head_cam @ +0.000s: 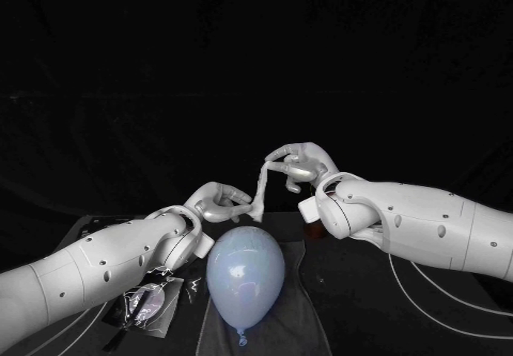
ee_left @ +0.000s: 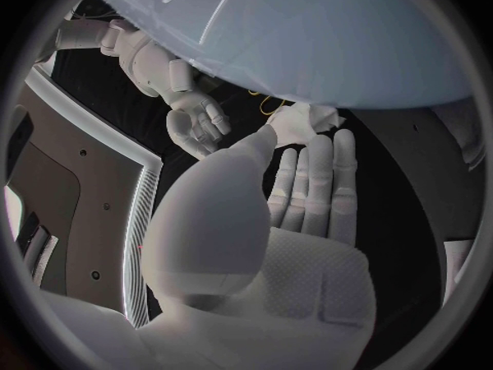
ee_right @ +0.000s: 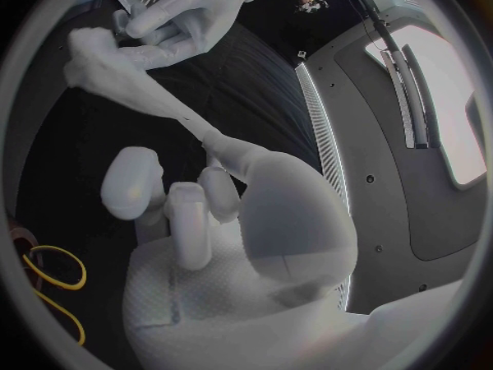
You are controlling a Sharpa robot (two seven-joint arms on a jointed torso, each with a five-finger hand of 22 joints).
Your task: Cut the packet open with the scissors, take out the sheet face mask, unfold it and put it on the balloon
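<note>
A white sheet mask [head_cam: 260,187] hangs as a twisted strip between my two hands, above the table. My left hand [head_cam: 222,202] is part open at its lower end just above the top of the balloon [head_cam: 246,268]. My right hand [head_cam: 302,164] holds the upper end, higher and further back. The balloon is pale blue and lies on its side with its knot toward me. In the left wrist view the crumpled mask end [ee_left: 305,123] sits at my fingertips [ee_left: 313,168], under the balloon [ee_left: 308,33]. The right wrist view shows the mask [ee_right: 134,82] running from my right hand [ee_right: 195,205] to the left hand [ee_right: 185,16].
The clear cut packet [head_cam: 150,300] lies left of the balloon, under my left forearm. Yellow scissor handles [ee_right: 46,279] lie on the table near my right hand. A dark mat [head_cam: 294,297] lies under the balloon. Thin cables [head_cam: 428,289] trail below my right arm.
</note>
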